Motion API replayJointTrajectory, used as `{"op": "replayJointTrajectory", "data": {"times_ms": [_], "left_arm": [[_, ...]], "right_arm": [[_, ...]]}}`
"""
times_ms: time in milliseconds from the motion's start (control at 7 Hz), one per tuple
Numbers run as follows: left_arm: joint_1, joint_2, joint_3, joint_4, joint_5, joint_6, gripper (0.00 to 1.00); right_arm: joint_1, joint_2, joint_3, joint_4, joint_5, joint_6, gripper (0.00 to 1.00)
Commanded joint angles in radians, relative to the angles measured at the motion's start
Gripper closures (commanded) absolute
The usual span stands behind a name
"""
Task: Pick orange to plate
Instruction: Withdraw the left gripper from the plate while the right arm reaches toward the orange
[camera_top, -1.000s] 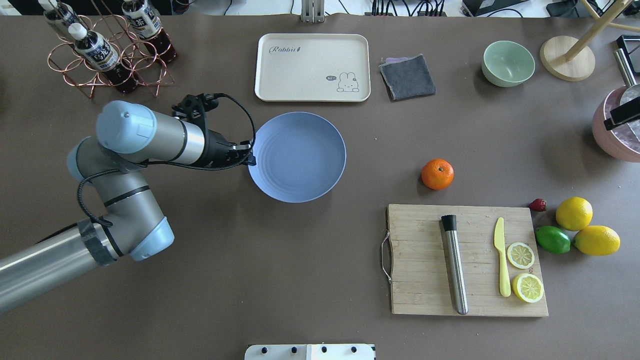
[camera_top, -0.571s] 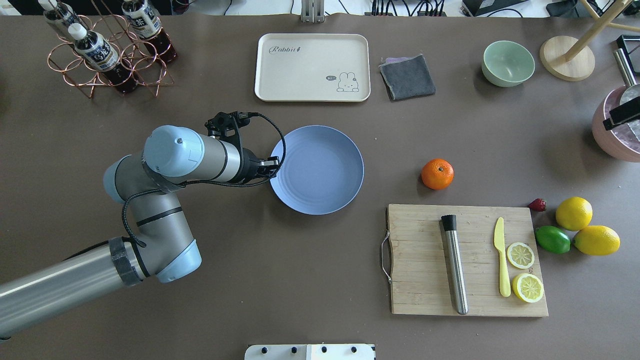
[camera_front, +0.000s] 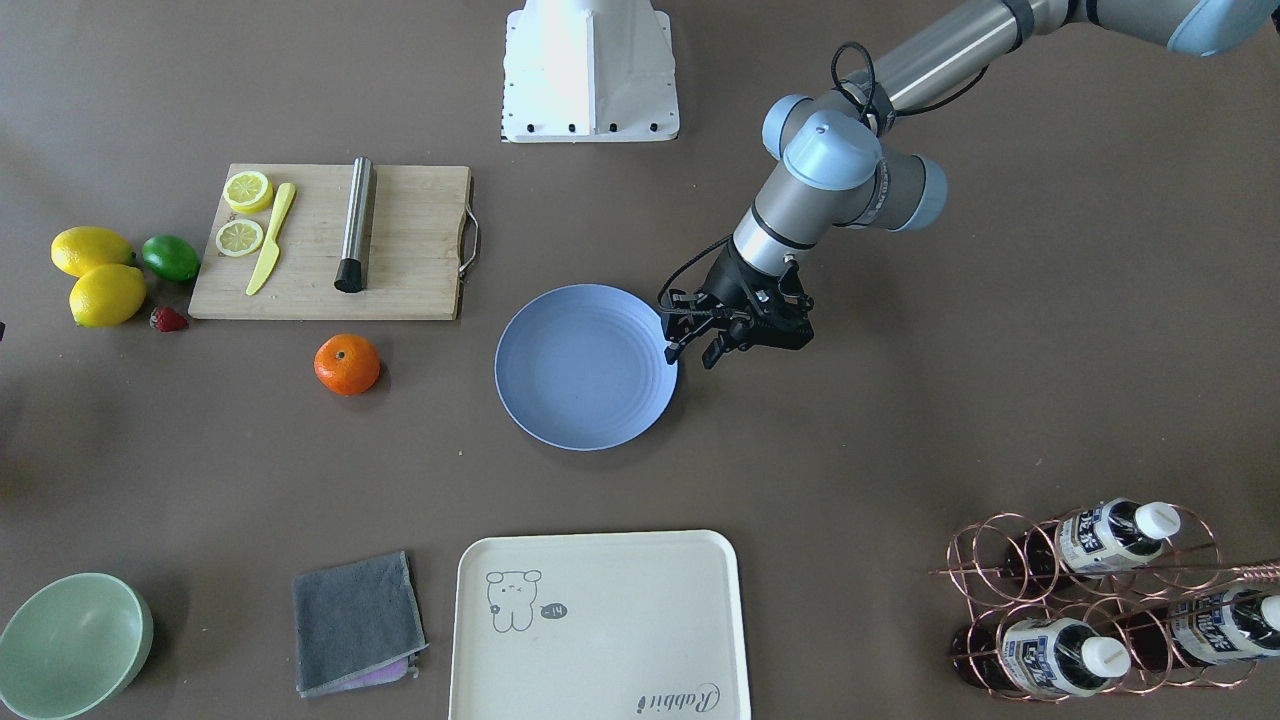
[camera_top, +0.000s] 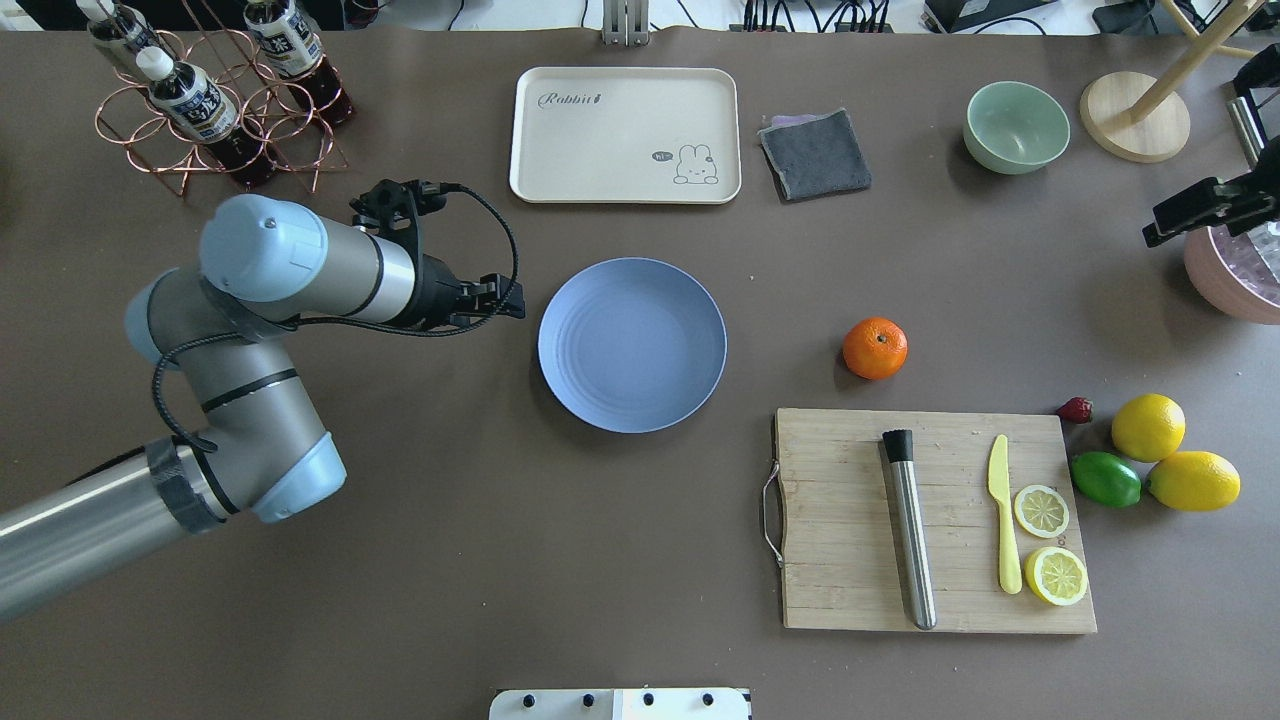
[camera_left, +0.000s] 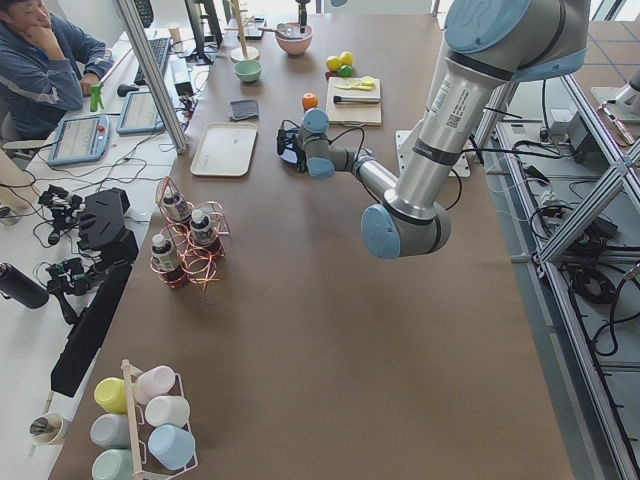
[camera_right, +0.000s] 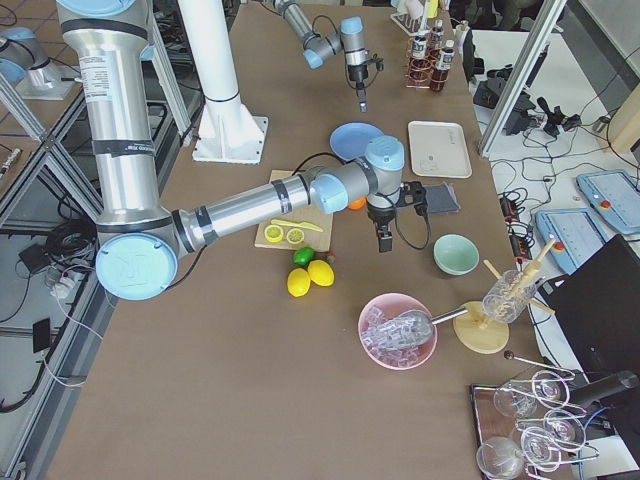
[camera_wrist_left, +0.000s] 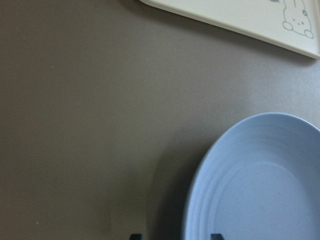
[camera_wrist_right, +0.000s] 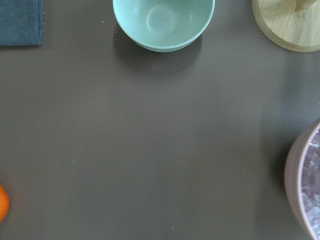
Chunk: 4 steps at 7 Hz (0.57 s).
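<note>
Two things are changed from a second ago. The plate (camera_top: 632, 345) is moved a little way toward the orange (camera_top: 875, 348), and now it is let go. The left gripper (camera_front: 692, 354) is pulled back from the plate's rim and is seen near it, not touching. Its fingers are spread apart and nothing is held between them.

The right gripper (camera_right: 383, 244) is brought in a little over the table (camera_top: 600, 560), near the green bowl (camera_top: 1017, 126). Its fingers are apart. A bit of the orange is seen at the edge of the right wrist view.

The orange is not moved. It is left on the table, just past the board (camera_top: 850, 520), well apart from the plate. Nothing is laid on the plate yet.

So the plate is likely made ready now. The orange is probably meant to be picked up next by the right gripper, since that one is closer to it.
</note>
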Motion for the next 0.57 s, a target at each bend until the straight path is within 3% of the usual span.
{"op": "replayJointTrajectory", "data": {"times_ms": [0,286,429], "left_arm": [[-0.241,0.188,-0.079,0.018,-0.237,0.236,0.02],[-0.465,0.352,-0.069,0.062,-0.421,0.624,0.02],[-0.551,0.399,-0.070,0.146,-0.450,0.813,0.02]], "right_arm": [[-0.214,0.162,-0.009,-0.003,-0.139,0.330,0.00],[-0.334,0.225,-0.021,-0.013,-0.214,0.460,0.00],[-0.385,0.236,-0.033,-0.011,-0.243,0.486,0.00]]}}
